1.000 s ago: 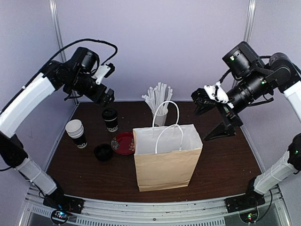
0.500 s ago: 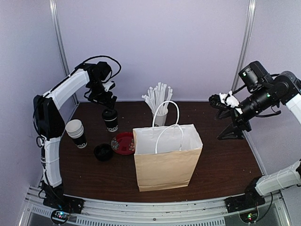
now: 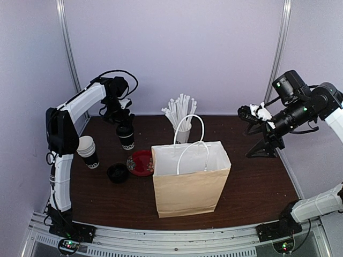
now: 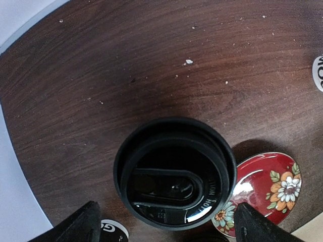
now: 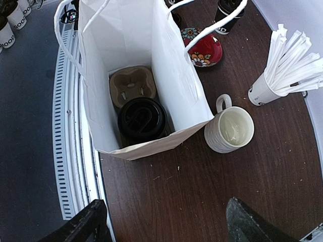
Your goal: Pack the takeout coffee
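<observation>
While left end effector (image 4: pixel 166 224) hangs spread, takeout coffee (image 4: pixel 174 171) sits beneath — centred in its gap.

White-and-black left arm (image 3: pixel 80 101): base at near left edge, lower link upright, elbow bent, forearm angled up toward the back, wrist turned down. Black two-finger left gripper (image 3: pixel 122 115) points straight down, jaws spread wide, nothing clamped; both fingers (image 4: pixel 81 226) show at the bottom corners of the left wrist view. White-and-black right arm (image 3: pixel 316 205): raised high at right, wrist angled inward. Black right gripper (image 5: pixel 169 222) jaws wide apart, empty.
</observation>
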`<state>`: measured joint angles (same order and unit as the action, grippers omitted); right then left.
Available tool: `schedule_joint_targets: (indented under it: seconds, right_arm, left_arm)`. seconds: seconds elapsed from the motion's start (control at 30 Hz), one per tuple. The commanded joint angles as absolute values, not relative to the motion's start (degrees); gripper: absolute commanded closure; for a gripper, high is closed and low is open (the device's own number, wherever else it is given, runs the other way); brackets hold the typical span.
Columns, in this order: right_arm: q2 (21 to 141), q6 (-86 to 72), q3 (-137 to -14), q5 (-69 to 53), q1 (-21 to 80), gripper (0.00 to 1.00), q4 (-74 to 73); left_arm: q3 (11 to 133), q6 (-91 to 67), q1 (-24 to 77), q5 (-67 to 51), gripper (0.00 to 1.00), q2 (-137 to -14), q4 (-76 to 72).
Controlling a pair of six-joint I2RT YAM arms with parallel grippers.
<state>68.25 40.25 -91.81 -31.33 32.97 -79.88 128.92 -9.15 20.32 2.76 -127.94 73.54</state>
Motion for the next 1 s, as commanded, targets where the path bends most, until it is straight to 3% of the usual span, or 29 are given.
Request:
schedule_joint_targets:
  seconds: [0.0,0.33,0.57,0.77,0.97]
  right_arm:
    - [68.29,39.37,-90.91,-32.95,32.37,0.15,-78.68]
    - [68.79,39.37,-89.65,-33.06,32.20,0.15,-78.24]
    - [69.34,39.51,-89.23,-33.10,32.12,0.15,-77.88]
    - [70.01,39.64,-88.86,-32.99,32.08,0.15,-77.37]
    - [70.69,39.81,-89.29,-32.72,32.04,0.16,-77.24]
  left_arm:
    - [130.96,-9.87,20.04,2.43,0.05,-129.41,72.56]
    - [132.92,-9.83,20.02,1.24,0.10,-131.96,71.17]
    - [132.99,-9.75,20.01,0.00,0.18,-132.89,71.26]
    - [134.18,-10.06,19.98,-2.23,0.31,-132.62,73.82]
    - [133.98,-9.56,20.10,-0.88,0.36,-124.84,75.26]
